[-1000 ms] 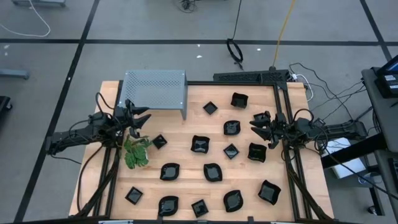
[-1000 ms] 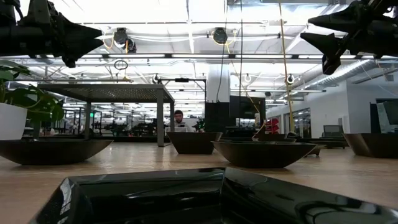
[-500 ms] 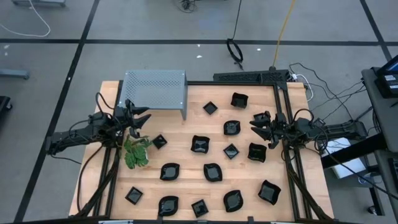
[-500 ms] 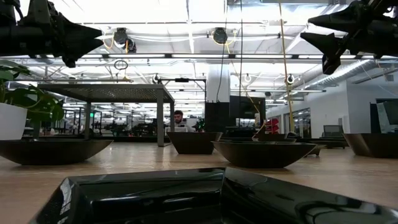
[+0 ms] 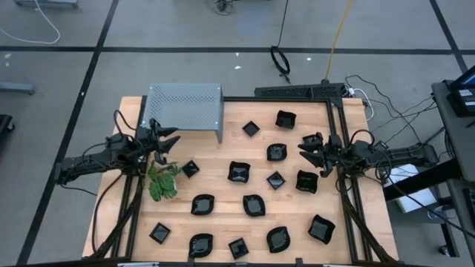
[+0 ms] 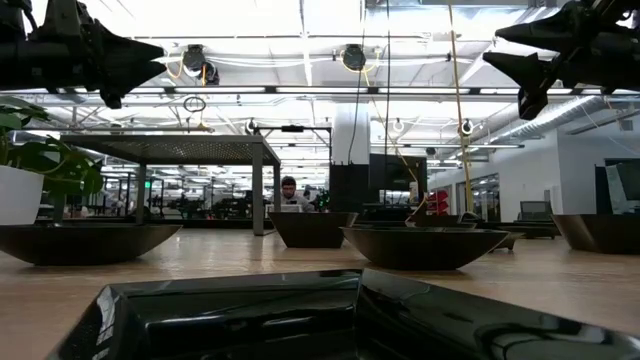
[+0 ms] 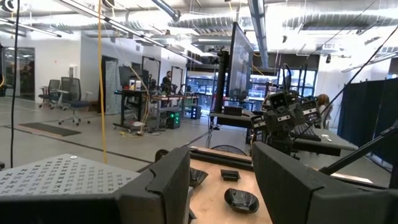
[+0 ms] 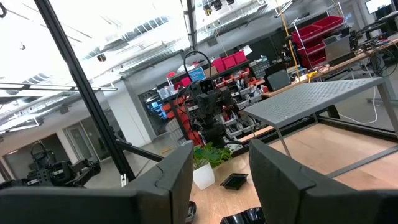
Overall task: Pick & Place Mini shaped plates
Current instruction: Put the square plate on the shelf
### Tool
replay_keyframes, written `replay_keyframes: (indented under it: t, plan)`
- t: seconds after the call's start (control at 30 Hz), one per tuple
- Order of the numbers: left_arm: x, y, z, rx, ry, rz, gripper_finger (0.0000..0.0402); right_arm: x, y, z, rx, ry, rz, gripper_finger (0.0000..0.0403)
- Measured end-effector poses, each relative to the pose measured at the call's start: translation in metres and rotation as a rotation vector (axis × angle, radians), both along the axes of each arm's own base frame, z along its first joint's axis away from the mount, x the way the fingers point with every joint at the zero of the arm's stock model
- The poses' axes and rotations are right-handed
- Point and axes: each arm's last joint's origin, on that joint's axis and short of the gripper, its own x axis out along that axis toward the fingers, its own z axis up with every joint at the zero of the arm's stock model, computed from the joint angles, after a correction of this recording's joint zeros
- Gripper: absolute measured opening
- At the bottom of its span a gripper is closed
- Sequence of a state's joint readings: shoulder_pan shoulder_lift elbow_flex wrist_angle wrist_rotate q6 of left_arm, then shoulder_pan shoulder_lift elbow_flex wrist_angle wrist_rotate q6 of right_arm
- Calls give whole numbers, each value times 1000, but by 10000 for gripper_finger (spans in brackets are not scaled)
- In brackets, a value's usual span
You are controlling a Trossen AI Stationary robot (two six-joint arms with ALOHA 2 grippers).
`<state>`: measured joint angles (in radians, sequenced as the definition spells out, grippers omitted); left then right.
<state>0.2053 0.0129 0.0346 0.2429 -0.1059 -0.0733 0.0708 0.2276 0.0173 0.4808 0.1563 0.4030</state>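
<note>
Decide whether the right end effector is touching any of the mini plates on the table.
Apart. The low view shows the right end effector hanging open, high above the mini plates, with the room showing between them.

1. The mini shaped plates (image 5: 239,172), small glossy black shallow dishes, are lying scattered and apart across the wooden tabletop.
2. Their outlines are varying: a small square one (image 5: 251,129), a rounded one (image 5: 254,205), a petal-like one (image 5: 277,152).
3. All are sitting flat, hollows facing up.

Bright overhead ceiling light, soft shadows, blurred glossy foreground plate (image 6: 300,315).
</note>
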Motion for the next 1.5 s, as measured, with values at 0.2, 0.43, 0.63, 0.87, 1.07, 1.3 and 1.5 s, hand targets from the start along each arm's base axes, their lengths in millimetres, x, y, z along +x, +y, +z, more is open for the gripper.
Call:
replay_keyframes:
  t: [0.2, 0.43, 0.63, 0.87, 1.07, 1.3, 1.5]
  plan:
    - [-1, 0, 3, -32, -43, -12, 179, 0, 0, 0, 0, 0, 0, 144]
    - [-3, -1, 10, -13, -115, -12, 179, 0, 0, 0, 0, 0, 0, 144]
    - [-5, -1, 15, -69, -191, -48, 179, 0, 0, 0, 0, 0, 0, 144]
    - [-7, -2, 19, -56, -245, -59, 180, 0, 0, 0, 0, 0, 0, 144]
    - [-11, -2, 26, -101, -343, -78, 179, 0, 0, 0, 0, 0, 0, 144]
    - [-12, -4, 31, -111, -361, -123, 179, 0, 0, 0, 0, 0, 0, 144]
    - [-15, -6, 55, -134, -326, -176, 179, 0, 0, 0, 0, 0, 0, 144]
